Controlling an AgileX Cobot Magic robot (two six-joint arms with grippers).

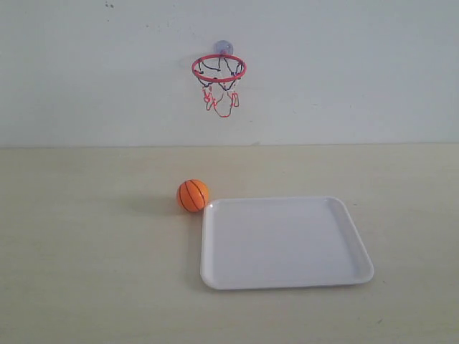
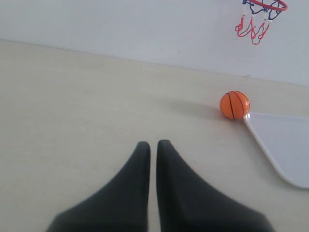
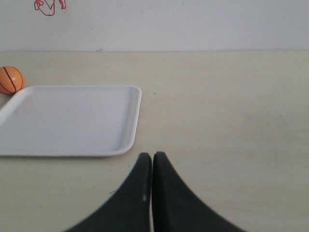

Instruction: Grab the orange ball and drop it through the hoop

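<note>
The orange ball with black seams rests on the table, touching the far left corner of a white tray. It also shows in the left wrist view as the ball and in the right wrist view as the ball. The hoop, a red ring with a black-and-red net, hangs on the wall by a bluish suction cup, above and behind the ball. The hoop is partly cut off in the left wrist view. My left gripper and right gripper are both shut and empty, far from the ball. Neither arm appears in the exterior view.
The white tray is empty and lies right of the ball, between the ball and my right gripper. Beige tabletop stretches around it, and a plain white wall stands behind.
</note>
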